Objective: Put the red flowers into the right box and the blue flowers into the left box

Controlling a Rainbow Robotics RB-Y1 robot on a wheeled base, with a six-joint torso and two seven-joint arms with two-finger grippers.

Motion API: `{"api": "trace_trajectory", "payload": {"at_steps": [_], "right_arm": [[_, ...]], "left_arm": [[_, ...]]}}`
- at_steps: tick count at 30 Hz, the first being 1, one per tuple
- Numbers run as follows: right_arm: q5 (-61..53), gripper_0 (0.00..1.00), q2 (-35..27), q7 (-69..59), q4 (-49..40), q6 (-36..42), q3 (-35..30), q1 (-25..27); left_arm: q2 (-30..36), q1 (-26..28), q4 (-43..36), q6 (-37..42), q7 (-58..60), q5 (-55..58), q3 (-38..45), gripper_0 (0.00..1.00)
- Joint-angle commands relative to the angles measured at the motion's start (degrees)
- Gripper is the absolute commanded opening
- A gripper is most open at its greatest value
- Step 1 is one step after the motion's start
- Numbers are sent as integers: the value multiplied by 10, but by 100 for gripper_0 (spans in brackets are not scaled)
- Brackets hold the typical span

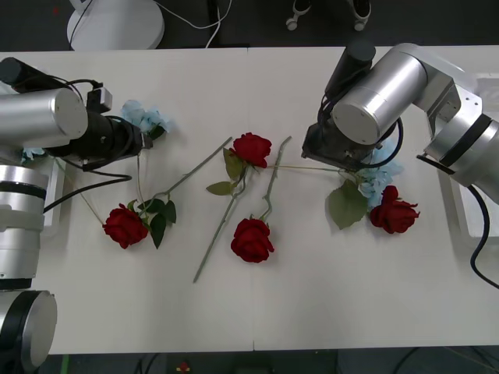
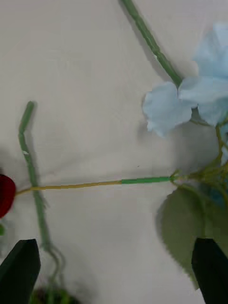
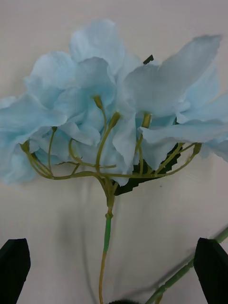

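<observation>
My left gripper (image 3: 112, 244) is open just short of a pale blue flower cluster (image 3: 109, 104), whose thin stem runs down between the black fingers; the same cluster (image 1: 145, 117) lies at the table's left. My right gripper (image 2: 115, 247) is open above a yellow-green stem (image 2: 118, 182), beside another blue flower (image 2: 190, 99) (image 1: 382, 175) that is partly hidden under the right arm. Several red flowers lie on the table: one rose at left, two in the middle and one (image 1: 394, 214) at right. The left box (image 1: 51, 210) and right box (image 1: 468, 214) show as white rims under the arms.
Long green rose stems (image 1: 226, 222) lie apart in the table's middle. A large green leaf (image 1: 346, 206) lies by the right arm. A bit of pale blue (image 1: 31, 153) shows behind the left arm. The near quarter of the table is bare.
</observation>
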Motion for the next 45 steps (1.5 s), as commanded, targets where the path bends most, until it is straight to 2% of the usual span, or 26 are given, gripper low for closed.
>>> {"api": "trace_trajectory", "payload": {"at_steps": [1, 9, 11, 14, 18, 19, 29, 41, 42, 45], "right_arm": [[19, 100, -22, -123, -59, 4, -5, 7], [110, 100, -21, -248, -70, -33, 70, 34], [128, 100, -20, -256, -63, -45, 85, 40], [138, 100, -21, -256, -54, -50, 94, 48], [141, 100, -20, -252, -37, -57, 95, 57], [142, 100, -18, -252, -32, -60, 95, 57], [162, 100, 12, -245, 54, -100, 95, 58], [166, 100, 13, -235, 69, -106, 114, 58], [165, 96, 14, -233, 72, -108, 114, 58], [165, 62, 14, -228, 75, -111, 114, 58]], "left_arm": [[-4, -52, 46, -42, -32, -16, -35, 100], [-4, -70, 112, -85, -32, -24, -75, 100], [-4, -73, 126, -96, -33, -26, -80, 95], [-5, -79, 146, -113, -34, -27, -87, 72], [-11, -81, 150, -122, -29, -32, -94, 4], [-12, -81, 150, -123, -29, -32, -94, 1], [-20, -81, 150, -143, -33, -32, -94, 0], [-20, -95, 126, -147, -35, 0, -73, 0], [-20, -101, 126, -147, -35, 4, -68, 0], [-20, -111, 117, -146, -35, 9, -51, 0]]}}
